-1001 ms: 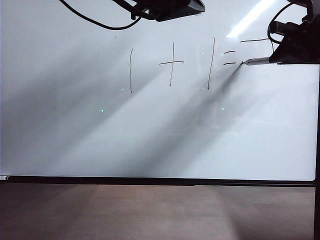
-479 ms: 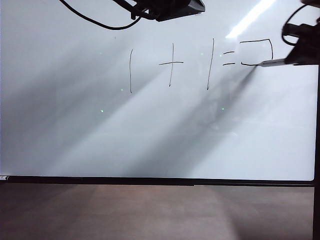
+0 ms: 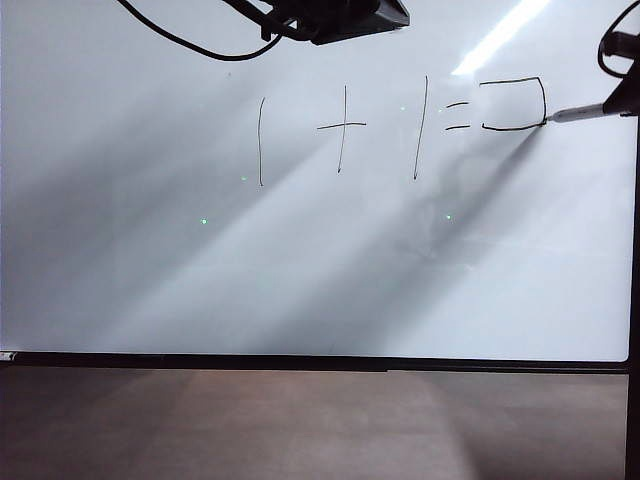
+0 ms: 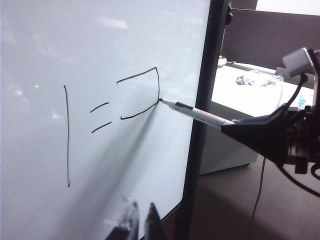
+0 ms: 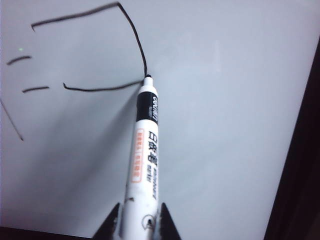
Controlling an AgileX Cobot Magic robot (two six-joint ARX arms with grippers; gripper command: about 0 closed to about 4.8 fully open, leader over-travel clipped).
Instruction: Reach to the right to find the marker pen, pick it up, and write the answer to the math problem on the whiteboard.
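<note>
The whiteboard [image 3: 300, 270] fills the exterior view. On it the math problem [image 3: 342, 125] reads one plus one equals. To the right of the equals dashes stand the answer's strokes [image 3: 510, 81]: a top line, a right side and a lower line. The marker pen [image 3: 578, 114] has its dark tip on the corner where the right side and lower line meet. My right gripper [image 5: 140, 212] is shut on the pen's pale barrel [image 5: 145, 150], at the board's right edge [image 3: 622, 103]. My left gripper [image 4: 141, 220] hovers near the board, jaws close together and empty. The left arm [image 3: 340, 15] hangs at the top.
The board's black frame [image 3: 320, 362] runs along the bottom and right side, with a brown surface [image 3: 300, 430] below it. Past the right frame, the left wrist view shows a white desk [image 4: 250, 95] with clutter and a dangling cable [image 4: 260, 185].
My right gripper has carried the pen rightward along the board, drawing the lower line from beside the equals dashes to the foot of the right side. The left arm has stayed still.
</note>
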